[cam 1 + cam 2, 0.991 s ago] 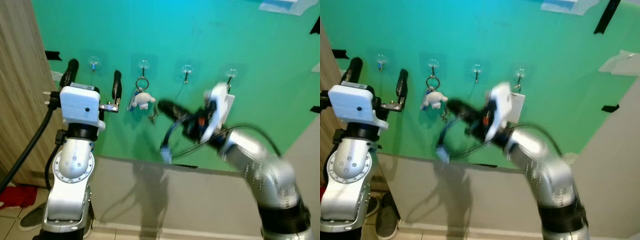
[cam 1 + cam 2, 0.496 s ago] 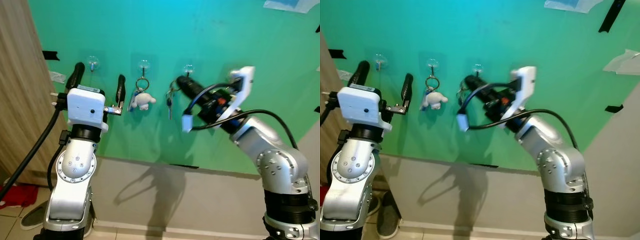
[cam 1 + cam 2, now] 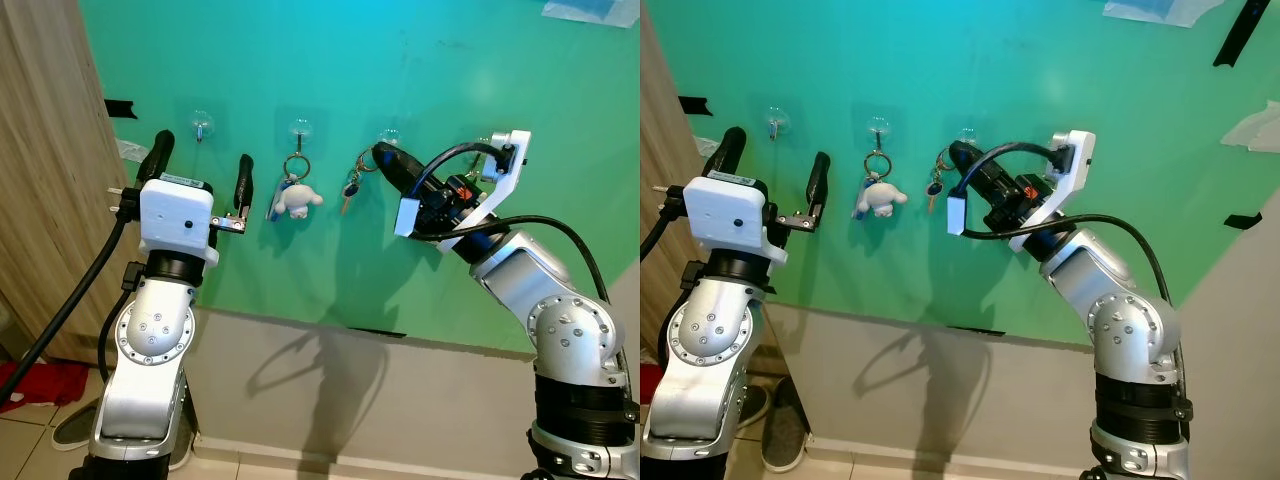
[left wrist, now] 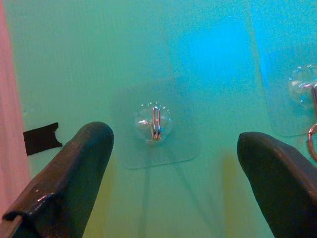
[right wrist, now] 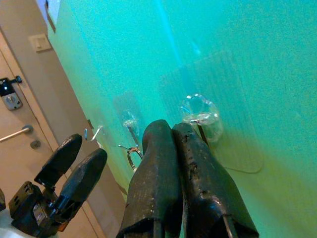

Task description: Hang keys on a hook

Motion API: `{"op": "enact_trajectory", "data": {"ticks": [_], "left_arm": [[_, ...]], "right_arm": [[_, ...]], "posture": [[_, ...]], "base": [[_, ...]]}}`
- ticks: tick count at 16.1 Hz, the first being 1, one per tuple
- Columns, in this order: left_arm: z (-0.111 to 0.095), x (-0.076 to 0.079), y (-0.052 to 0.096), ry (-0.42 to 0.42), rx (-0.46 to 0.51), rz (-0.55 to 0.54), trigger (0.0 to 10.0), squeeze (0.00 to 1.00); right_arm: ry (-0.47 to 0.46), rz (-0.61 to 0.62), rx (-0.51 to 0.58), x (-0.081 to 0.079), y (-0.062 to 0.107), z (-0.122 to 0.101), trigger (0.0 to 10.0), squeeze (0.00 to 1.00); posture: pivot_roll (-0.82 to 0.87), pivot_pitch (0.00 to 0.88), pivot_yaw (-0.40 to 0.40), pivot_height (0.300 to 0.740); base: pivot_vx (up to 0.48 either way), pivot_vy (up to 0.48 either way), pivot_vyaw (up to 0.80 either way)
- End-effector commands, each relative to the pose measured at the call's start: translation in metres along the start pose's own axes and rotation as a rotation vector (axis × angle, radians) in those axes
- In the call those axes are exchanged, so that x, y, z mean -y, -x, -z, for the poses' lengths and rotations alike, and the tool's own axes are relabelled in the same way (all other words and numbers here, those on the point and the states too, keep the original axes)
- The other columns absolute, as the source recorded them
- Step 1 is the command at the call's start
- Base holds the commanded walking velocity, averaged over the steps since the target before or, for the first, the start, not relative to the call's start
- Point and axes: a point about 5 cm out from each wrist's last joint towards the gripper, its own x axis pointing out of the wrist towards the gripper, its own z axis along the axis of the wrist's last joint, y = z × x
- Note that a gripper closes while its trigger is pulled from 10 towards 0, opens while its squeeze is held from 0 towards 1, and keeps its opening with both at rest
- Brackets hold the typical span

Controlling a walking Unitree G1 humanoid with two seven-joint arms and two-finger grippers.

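Right wrist view showed the right gripper [image 5: 173, 136] pressed together, hiding the keys [image 3: 349, 190]' ring at the hook [image 3: 388, 136]. Left gripper [image 3: 201, 170] stood apart at nine o'clock.

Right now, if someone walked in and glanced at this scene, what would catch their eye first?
Probably the bright green wall with its row of clear hooks. The right claw, fingers shut, presses a set of keys up to the third hook. Beside it, a white plush keychain hangs on the second hook, while the left claw waits open before the first hook.
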Motion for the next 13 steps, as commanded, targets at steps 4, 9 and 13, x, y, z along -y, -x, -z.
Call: {"op": "enact_trajectory", "data": {"ticks": [4, 9, 13], "left_arm": [[0.001, 0.006, 0.001, -0.005, 0.0, 0.036, 10.0, 0.0], [0.003, 0.008, 0.002, -0.007, -0.004, 0.044, 10.0, 0.0], [0.003, 0.009, 0.002, -0.006, -0.006, 0.048, 10.0, 0.0]], "right_arm": [[0.284, -0.004, -0.004, -0.007, 0.01, -0.016, 0.0, 0.0], [0.446, -0.105, -0.074, -0.023, 0.016, -0.02, 0.0, 0.0], [0.376, -0.089, -0.039, -0.02, 0.018, -0.024, 0.0, 0.0]], "posture": [[0.02, 0.0, -0.066, 0.732], [0.01, 0.0, -0.06, 0.732], [0.0, 0.0, -0.058, 0.732]], "base": [[0.0, 0.0, 0.0], [0.0, 0.0, 0.0], [0.0, 0.0, 0.0]]}}
